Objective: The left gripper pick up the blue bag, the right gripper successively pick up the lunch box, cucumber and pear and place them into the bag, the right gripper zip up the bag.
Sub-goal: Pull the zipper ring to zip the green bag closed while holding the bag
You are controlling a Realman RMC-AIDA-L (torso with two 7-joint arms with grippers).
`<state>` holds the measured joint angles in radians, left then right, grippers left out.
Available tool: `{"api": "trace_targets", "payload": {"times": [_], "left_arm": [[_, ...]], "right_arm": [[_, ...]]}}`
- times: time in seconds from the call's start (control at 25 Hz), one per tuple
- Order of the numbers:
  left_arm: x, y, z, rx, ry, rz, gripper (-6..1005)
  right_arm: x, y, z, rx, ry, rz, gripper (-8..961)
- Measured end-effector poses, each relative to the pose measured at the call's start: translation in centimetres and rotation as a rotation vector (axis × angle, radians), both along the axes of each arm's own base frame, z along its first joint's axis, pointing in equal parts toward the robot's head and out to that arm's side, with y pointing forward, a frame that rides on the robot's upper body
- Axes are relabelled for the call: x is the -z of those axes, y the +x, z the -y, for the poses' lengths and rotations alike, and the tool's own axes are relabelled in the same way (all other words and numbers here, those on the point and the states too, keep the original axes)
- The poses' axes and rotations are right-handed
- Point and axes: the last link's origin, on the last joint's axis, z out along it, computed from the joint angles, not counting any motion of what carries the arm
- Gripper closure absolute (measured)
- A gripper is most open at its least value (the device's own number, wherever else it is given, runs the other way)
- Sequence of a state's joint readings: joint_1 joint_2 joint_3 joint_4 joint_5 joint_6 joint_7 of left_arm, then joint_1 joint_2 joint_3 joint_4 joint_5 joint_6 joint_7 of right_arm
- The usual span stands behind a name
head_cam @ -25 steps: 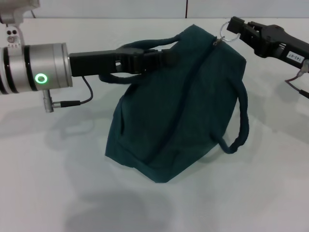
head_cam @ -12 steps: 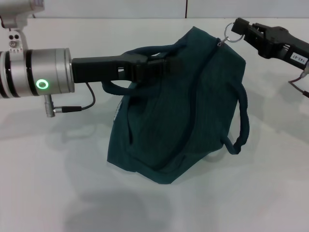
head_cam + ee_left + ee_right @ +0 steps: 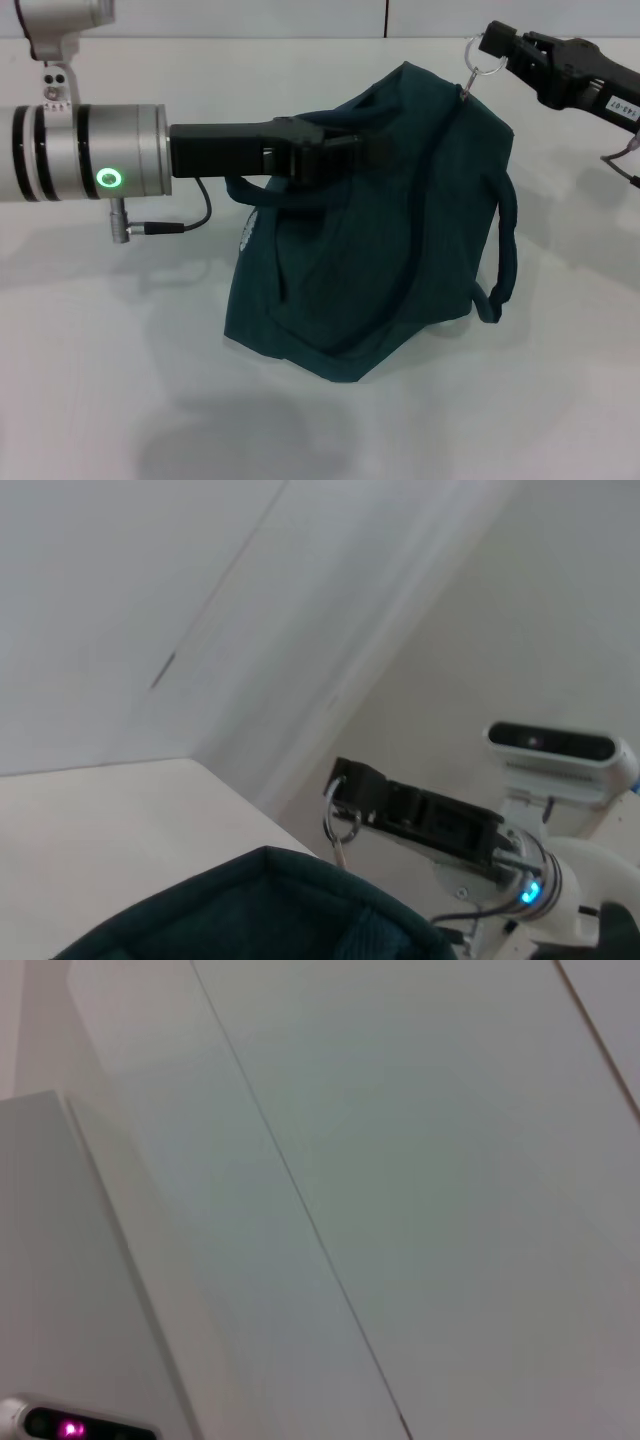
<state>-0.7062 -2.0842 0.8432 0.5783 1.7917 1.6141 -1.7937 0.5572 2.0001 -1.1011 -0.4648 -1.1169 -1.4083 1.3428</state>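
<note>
Gripping one blue bag (image 3: 380,230), left gripper (image 3: 365,150) fingers clamped on fabric, right gripper (image 3: 490,45) fingers pinching its zipper ring (image 3: 478,66).

A plain white tabletop (image 3: 90,380) is stretching across the scene, meeting a pale wall with a thin dark vertical seam (image 3: 386,18) behind.

Blue bag (image 3: 270,910) top peaks in foreground; right gripper (image 3: 345,780) beyond holds its zipper ring (image 3: 340,825).
</note>
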Motion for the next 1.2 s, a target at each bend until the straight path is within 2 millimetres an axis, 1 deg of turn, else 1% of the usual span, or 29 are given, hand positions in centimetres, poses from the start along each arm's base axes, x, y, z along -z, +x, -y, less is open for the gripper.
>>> {"api": "trace_targets", "payload": {"times": [0.52, 0.76, 1.2], "left_arm": [[0.0, 1.0, 0.4, 0.06, -0.028, 0.02, 945], [-0.3, 1.7, 0.9, 0.109, -0.042, 0.063, 945], [0.1, 1.8, 1.3, 0.133, -0.057, 0.057, 946]], "right_arm": [[-0.8, 0.5, -0.5, 0.019, 0.027, 0.011, 939], [-1.1, 0.6, -0.5, 0.022, 0.032, 0.015, 939], [-1.1, 0.5, -0.3, 0.01, 0.026, 0.005, 940]]}}
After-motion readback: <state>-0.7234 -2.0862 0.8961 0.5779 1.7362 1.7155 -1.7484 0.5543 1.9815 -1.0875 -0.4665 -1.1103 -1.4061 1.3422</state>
